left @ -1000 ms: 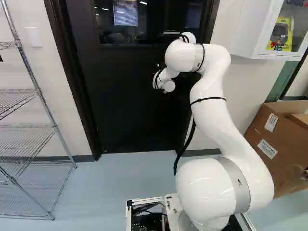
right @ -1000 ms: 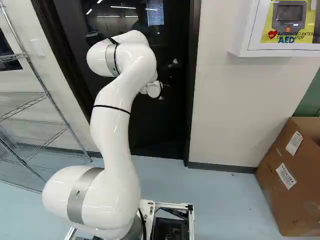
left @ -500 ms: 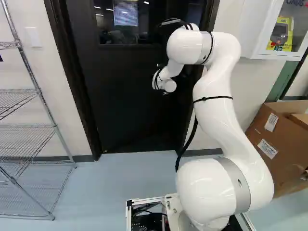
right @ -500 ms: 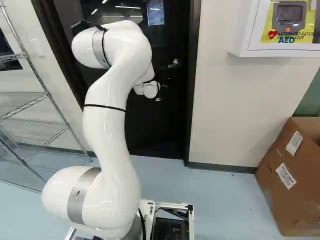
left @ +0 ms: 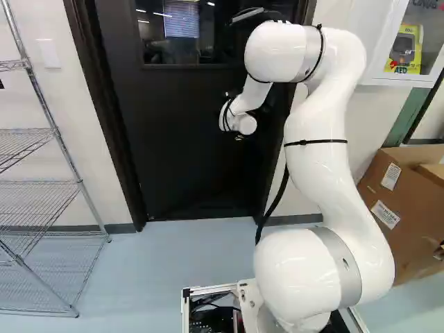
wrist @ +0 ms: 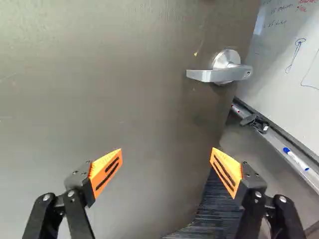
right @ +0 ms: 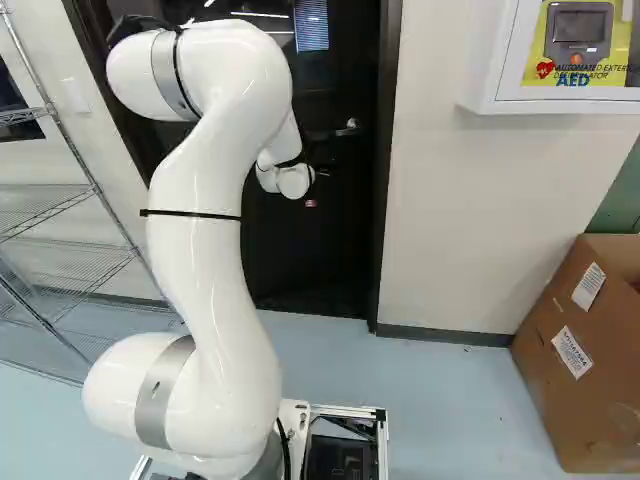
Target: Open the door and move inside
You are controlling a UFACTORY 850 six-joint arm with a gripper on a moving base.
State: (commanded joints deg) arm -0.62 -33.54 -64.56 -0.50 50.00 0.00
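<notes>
Ahead of the base, across the middle of both base views, the door [left: 194,139] is upright, its long axis vertical. It appears ajar: past its handle-side edge, the wrist view shows a whiteboard [wrist: 279,55] and dark flooring [wrist: 214,209] beyond. Neither door nor base has visibly shifted over the last second.

What has changed is my arm [left: 319,170]. Its elbow has risen and drawn back toward the base, while the wrist end has hardly moved in the left base view and has slid a little away from the handle in the right one. I take that as repositioning, with the handle's work probably done and a push on the door to come.

In front of the door, the claw [wrist: 167,149] is spread wide, its orange pads [wrist: 230,172] well apart with nothing pinched between them.

Smallest is the handle [wrist: 219,73], a lever ahead of the claw, toward the whiteboard side and apart from both fingers. Its long axis runs roughly level across the door, its free end pointing inward from the nearby edge. If the door swings shut and latches, that lever would need working again.
</notes>
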